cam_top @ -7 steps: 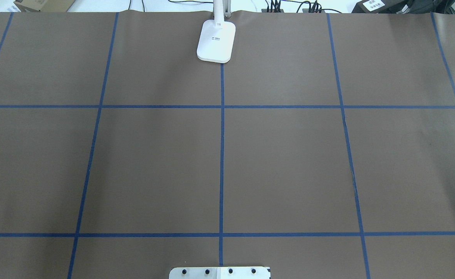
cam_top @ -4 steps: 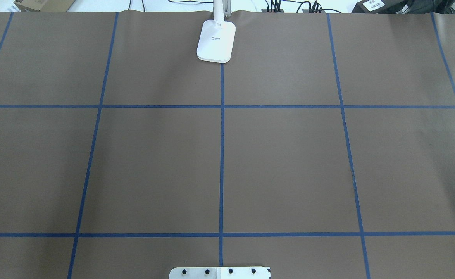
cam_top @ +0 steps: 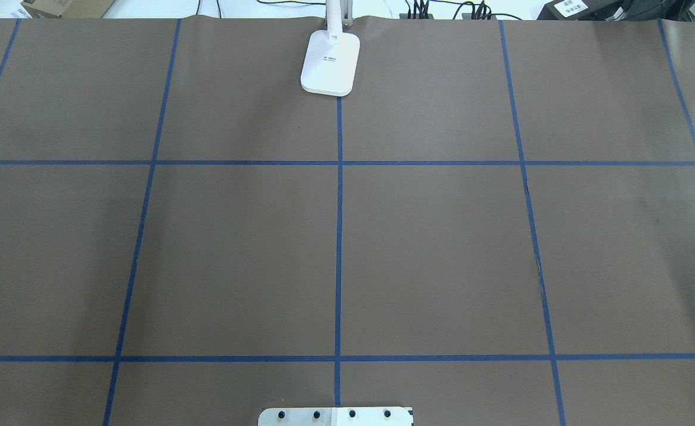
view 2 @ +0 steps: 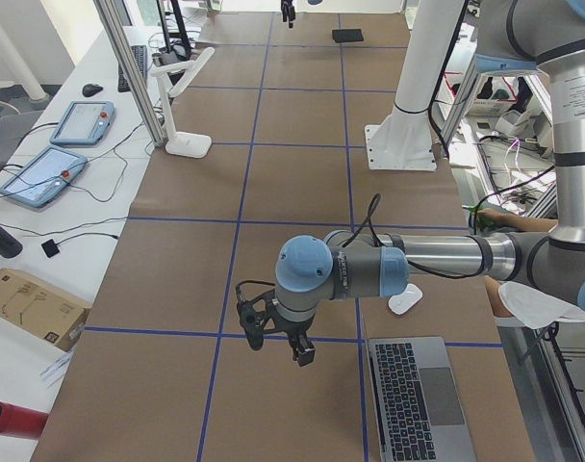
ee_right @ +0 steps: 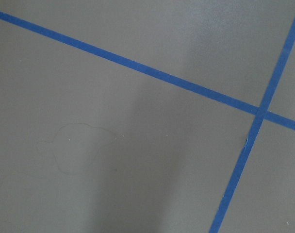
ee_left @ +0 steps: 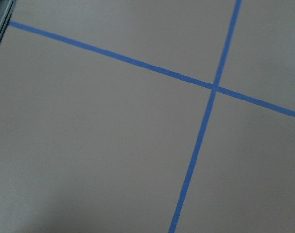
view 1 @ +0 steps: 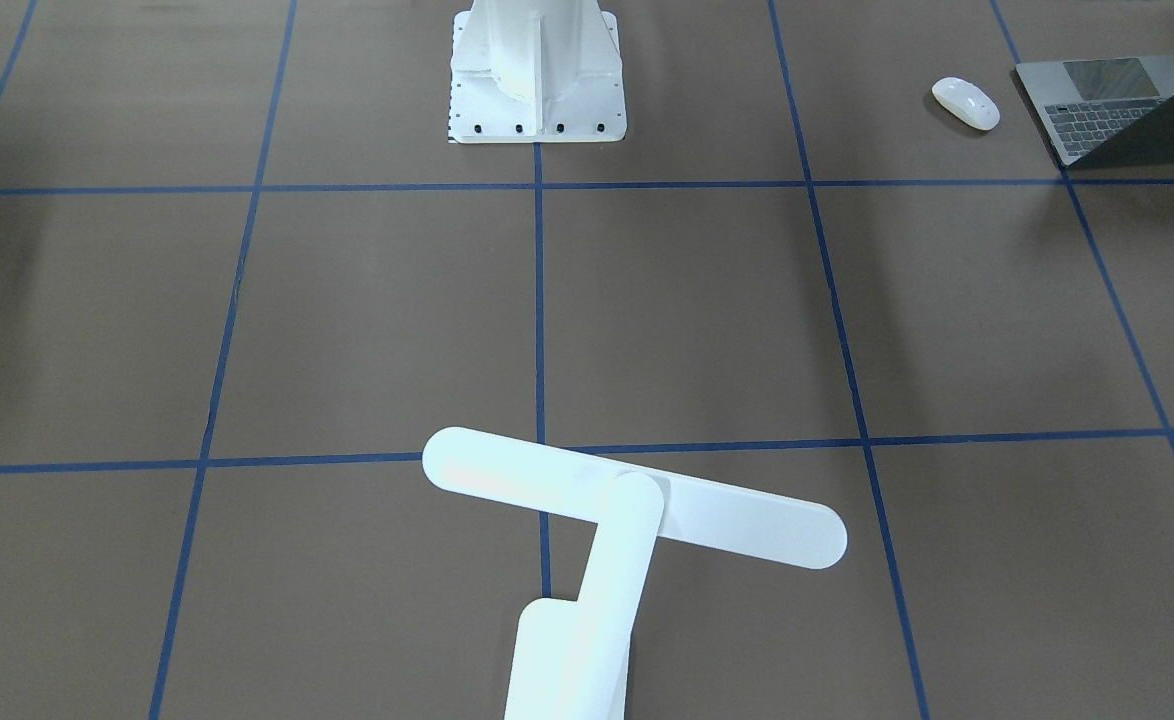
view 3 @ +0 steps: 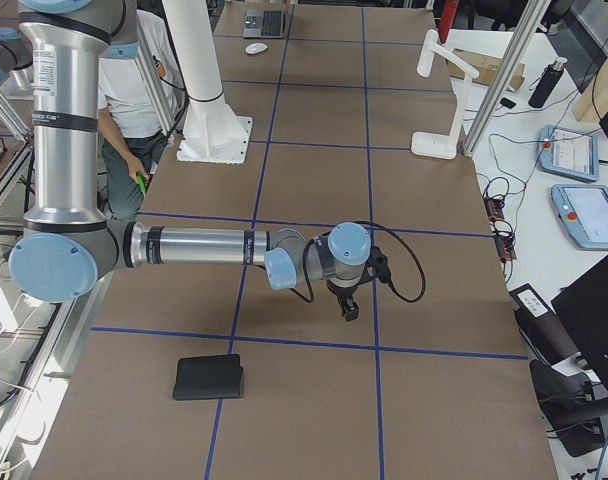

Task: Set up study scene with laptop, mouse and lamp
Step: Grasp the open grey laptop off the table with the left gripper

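Overhead shows no change from earlier: lamp [cam_top: 330, 63] base on the same spot, centre of the worktop [cam_top: 442, 248] far edge. Laptop [view 2: 422, 399] open at the robot's left end, mouse [view 2: 402, 301] just beside it. Left claw [view 2: 303, 354] hangs near the laptop, not touching. Right claw [view 3: 349, 310] well apart from it. Both claws are open.

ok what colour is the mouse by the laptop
The mouse is plain white, clearest in the exterior front-facing view, beside the laptop.

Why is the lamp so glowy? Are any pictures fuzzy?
Front-facing view: the white desk lamp with a long flat bar head is near the camera, washed out, soft-edged. Left wrist view: blue tape lines look pale and fuzzy. Right wrist view: a dim shadow crosses the brown table cover.
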Tool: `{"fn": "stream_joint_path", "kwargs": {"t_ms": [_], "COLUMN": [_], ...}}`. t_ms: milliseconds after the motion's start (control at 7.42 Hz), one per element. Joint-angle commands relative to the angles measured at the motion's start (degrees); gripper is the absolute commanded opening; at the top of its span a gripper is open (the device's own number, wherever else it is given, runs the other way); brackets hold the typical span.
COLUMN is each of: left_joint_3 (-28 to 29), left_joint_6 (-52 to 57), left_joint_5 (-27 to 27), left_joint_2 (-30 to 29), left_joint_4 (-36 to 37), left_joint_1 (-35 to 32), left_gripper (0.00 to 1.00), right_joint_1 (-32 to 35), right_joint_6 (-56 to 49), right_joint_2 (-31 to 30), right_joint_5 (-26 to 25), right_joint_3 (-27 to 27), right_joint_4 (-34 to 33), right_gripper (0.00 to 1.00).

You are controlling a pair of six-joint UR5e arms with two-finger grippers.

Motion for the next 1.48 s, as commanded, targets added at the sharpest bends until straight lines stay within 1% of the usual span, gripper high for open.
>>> {"fn": "stream_joint_path", "kwargs": {"t_ms": [0,135,270,405,539,674,809,944,1079,1214,1349], "left_joint_3": [-1.48,-5.07,-7.1,-8.08,-7.74,-6.87,-6.42,-4.59,-2.75,-1.51,-0.89], "left_joint_6": [-1.81,-4.79,-7.95,-8.68,-13.04,-20.91,-24.99,-26.08,-28.87,-30.12,-30.92], "left_joint_5": [0.49,0.49,0.49,0.32,0.58,0.67,1.1,2.67,2.78,4.52,4.79], "left_joint_2": [4.27,10.3,14.54,17.28,17.39,17.31,16.35,15.99,14.68,14.15,14.14], "left_joint_4": [5.29,5.29,5.38,5.47,5.64,5.47,5.38,5.29,4.94,4.59,4.07], "left_joint_1": [-8.39,-9.9,-10.0,-10.09,-10.18,-10.09,-10.01,-10.0,-9.92,-9.92,-9.83], "left_gripper": [1.0,1.0,1.0,1.0,1.0,0.99,0.99,0.99,0.99,0.99,0.98], "right_joint_1": [0.0,0.0,-0.09,-0.09,-0.09,-0.09,-0.09,0.0,-0.09,-0.09,-0.09], "right_joint_6": [0.92,2.23,2.07,1.89,1.63,1.63,1.63,1.63,1.63,1.72,1.72], "right_joint_2": [2.25,2.08,1.73,1.91,2.17,2.08,2.08,2.0,1.99,1.99,1.91], "right_joint_5": [0.33,0.94,2.26,2.88,2.88,3.06,3.06,3.06,3.06,3.06,3.23], "right_joint_3": [-0.56,-0.57,-0.39,-0.22,-0.04,0.14,0.57,1.01,1.1,1.1,1.45], "right_joint_4": [-0.46,-0.29,0.06,0.15,0.15,0.23,0.23,0.23,0.23,0.23,0.23], "right_gripper": [0.99,0.99,0.99,0.99,0.99,0.99,0.99,0.99,0.99,0.99,0.99]}}
